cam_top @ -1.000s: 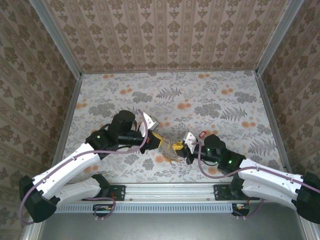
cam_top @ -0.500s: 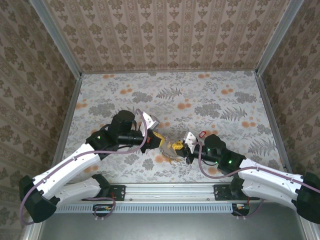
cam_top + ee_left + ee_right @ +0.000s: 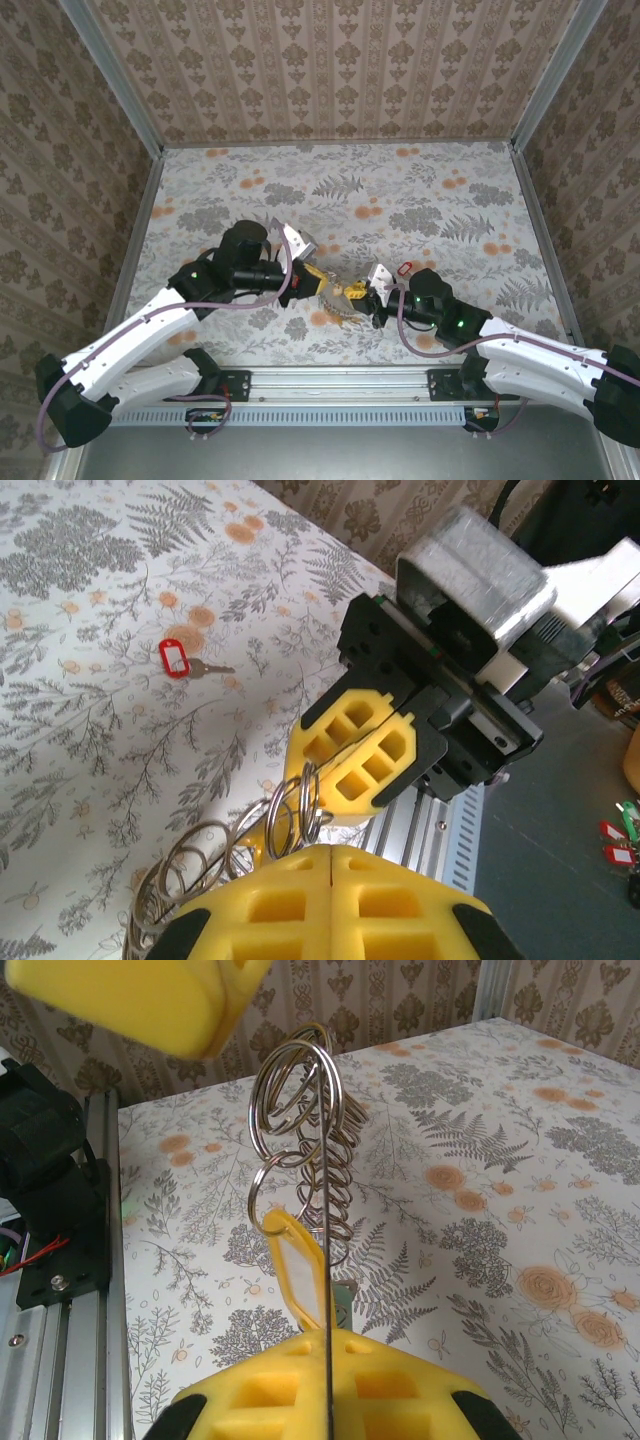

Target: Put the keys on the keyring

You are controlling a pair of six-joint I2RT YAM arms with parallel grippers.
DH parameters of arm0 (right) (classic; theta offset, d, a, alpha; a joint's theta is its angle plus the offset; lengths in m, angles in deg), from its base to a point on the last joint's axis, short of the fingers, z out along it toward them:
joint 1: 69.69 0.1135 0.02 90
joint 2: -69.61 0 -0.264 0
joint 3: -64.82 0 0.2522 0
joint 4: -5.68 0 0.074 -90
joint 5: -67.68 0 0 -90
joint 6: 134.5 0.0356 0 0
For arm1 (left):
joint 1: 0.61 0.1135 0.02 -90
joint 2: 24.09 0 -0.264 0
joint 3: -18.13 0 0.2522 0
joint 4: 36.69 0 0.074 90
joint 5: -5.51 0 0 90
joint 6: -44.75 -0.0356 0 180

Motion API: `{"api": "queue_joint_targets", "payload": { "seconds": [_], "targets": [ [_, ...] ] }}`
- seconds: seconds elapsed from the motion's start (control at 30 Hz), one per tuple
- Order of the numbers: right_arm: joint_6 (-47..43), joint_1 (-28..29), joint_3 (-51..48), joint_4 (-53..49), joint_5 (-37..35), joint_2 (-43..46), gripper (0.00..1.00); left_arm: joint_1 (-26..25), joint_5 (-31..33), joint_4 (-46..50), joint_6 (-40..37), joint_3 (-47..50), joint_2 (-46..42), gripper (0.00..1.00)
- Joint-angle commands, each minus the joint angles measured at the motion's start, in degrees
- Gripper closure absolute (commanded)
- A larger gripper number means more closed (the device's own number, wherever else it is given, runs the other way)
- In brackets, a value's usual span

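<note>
**Student:** What surface and room appear in the overhead view?

**Tutor:** A desk (image 3: 400,190) covered by a pale cloth (image 3: 90,730) printed with grey ferns and orange blossoms. Walls (image 3: 340,70) papered in a brown damask pattern enclose it at the back and on both sides. Grey metal posts (image 3: 112,80) run along the corners. A slotted aluminium rail (image 3: 340,381) lies along the near edge, beside the two arm bases.

**Student:** Where do the claws stand?

**Tutor:** Near the front centre of the desk, almost tip to tip. The left claw (image 3: 327,284) reaches in from the left and the right claw (image 3: 359,292) from the right. Each has its yellow fingers (image 3: 398,735) pressed together.

**Student:** And the keyring?

**Tutor:** The keyring (image 3: 300,1100), here a bunch of linked wire rings, is held up between the two claws, and its lower rings trail down toward the cloth. In the right wrist view one thin ring, seen edge-on, runs straight into the seam of the right claw's closed fingers, so that claw grips it. The left claw is closed with the rings right at its tips. Whether it pinches them cannot be told.

**Student:** Which keys are visible?

**Tutor:** A yellow-tagged key (image 3: 297,1260) dangles from one ring, just above the right claw. A red-tagged key (image 3: 404,267) lies flat on the cloth, apart from the rings, beside the right arm's wrist.
</note>
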Motion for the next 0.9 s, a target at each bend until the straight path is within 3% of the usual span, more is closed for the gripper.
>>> {"api": "queue_joint_targets", "payload": {
  "seconds": [0.0,0.87],
  "targets": [
    [-0.17,0.01,-0.03,2.71,-0.31,1.33,1.0,0.02,-0.5,2.1,-2.49,-3.71,1.3,0.97],
    [-0.52,-0.03,0.43,2.4,-0.67,1.79,1.0,1.6,-2.07,-1.58,1.43,0.76,1.98,0.98]
  ]
}}
